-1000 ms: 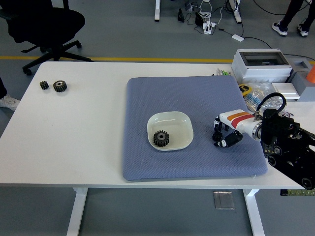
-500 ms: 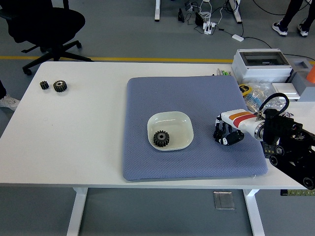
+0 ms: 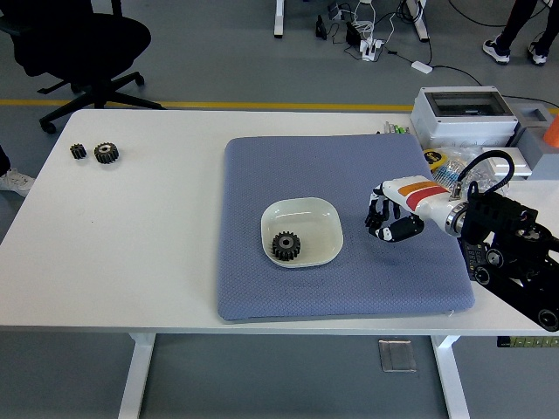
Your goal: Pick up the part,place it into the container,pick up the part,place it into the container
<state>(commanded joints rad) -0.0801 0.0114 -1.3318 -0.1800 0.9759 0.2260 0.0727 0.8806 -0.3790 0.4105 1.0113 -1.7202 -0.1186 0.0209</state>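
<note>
My right hand (image 3: 390,218) hovers over the blue mat (image 3: 341,288), with bare mat between it and the bowl (image 3: 302,231) to its left and the mat's right edge just behind my wrist. The bowl holds one black gear (image 3: 286,245). My fingers are curled downward; I cannot tell whether they hold anything. Two more gears (image 3: 98,153) lie far left on the table (image 3: 131,253).

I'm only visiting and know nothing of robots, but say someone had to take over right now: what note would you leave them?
Right robot hand: above the blue mat, right of the bowl, fingers curled; whether it holds a part cannot be seen.
Left robot hand: out of view.
One gear lies in the bowl: done.
Two gears, a small one and a larger one, sit at the table's far left corner, untouched.
Left: check the right robot hand, then get the second part into the bowl.
</note>
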